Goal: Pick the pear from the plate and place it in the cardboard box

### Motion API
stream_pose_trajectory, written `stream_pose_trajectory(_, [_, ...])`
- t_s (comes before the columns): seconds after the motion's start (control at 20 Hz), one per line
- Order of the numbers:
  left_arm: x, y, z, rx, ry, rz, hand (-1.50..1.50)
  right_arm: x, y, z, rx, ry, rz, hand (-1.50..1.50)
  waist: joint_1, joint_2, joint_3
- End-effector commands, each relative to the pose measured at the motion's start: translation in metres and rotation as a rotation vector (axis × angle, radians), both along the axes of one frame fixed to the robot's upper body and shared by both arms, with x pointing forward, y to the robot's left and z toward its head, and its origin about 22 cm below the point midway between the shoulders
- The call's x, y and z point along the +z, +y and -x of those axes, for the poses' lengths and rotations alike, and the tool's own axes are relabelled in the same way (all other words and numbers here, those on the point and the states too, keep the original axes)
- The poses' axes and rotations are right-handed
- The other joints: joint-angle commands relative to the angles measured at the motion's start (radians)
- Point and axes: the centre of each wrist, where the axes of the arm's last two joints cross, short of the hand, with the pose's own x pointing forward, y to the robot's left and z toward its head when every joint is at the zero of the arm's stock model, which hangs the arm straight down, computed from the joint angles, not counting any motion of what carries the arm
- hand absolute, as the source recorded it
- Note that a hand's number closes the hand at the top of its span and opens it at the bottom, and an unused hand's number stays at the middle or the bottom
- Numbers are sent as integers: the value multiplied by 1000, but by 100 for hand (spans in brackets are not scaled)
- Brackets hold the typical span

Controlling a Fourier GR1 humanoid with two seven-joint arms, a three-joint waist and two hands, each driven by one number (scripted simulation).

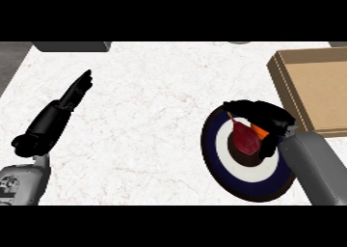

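A dark red pear [243, 137] lies at the middle of a round plate [226, 169] with a navy rim, a white ring and a dark centre, at the counter's lower right. My right hand [265, 117] hovers over the plate's upper right part, its fingers curled round the pear's top and right side; a small orange patch shows beside them. The hand hides part of the pear. The cardboard box [290, 91], open and shallow, lies at the right edge just beyond the plate. My left hand [73, 94] rests at the left with straight fingers, holding nothing.
The white marbled counter [148, 111] spreads between the two arms. A grey block [71, 46] sits at the far left edge. The counter's dark left edge [2, 72] runs diagonally at the upper left.
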Motion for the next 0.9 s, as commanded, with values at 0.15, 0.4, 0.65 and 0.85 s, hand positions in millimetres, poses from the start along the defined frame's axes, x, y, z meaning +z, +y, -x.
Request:
stream_pose_trajectory(0.15, [-8,-4,6,-1,5,-11,0,-22,3,2,116,-99,-76,150,3,1,0])
stream_pose_trajectory(0.4, [2,-13,4,0,-13,9,0,-19,23,-12,125,-207,-125,150,4,1,0])
stream_pose_trajectory(0.65, [-1,-8,-3,-2,5,-22,0,-27,-27,29,350,-194,-121,150,-22,-4,0])
stream_pose_trajectory(0.85, [-2,14,2,66,4,-7,0,-28,-59,73,714,-125,-107,150,-67,-18,-1])
